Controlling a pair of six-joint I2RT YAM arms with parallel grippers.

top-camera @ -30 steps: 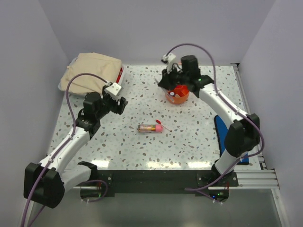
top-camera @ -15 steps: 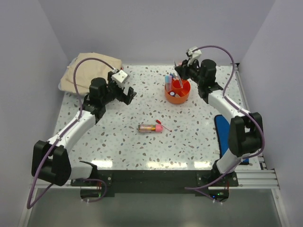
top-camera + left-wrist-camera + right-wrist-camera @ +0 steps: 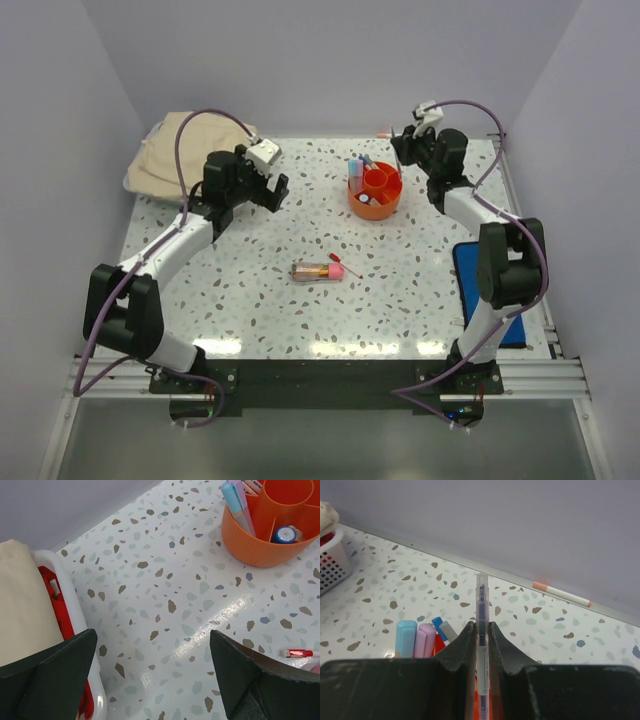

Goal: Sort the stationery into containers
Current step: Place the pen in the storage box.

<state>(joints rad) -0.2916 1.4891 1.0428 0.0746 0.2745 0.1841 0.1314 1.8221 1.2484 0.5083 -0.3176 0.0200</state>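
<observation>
The orange tub (image 3: 375,193) stands at the back of the table, with blue and pink markers (image 3: 415,638) upright in one compartment; it also shows in the left wrist view (image 3: 267,540). My right gripper (image 3: 481,626) is shut on a thin clear pen (image 3: 481,595), held upright just behind and to the right of the tub (image 3: 404,150). My left gripper (image 3: 155,667) is open and empty, above bare table to the left of the tub (image 3: 270,188). A clear tube (image 3: 316,270) and a red-tipped pen (image 3: 346,265) lie mid-table. An orange-tipped pen (image 3: 562,594) lies along the back wall.
A white basket (image 3: 75,615) with a beige cloth bundle (image 3: 185,150) sits at the back left. A blue mat (image 3: 490,290) lies at the right edge, partly under the right arm. Walls close in at the back and both sides.
My right gripper has come down a little and drawn back to the right, holding the pen. My left gripper has swung back and right, toward the tub.
</observation>
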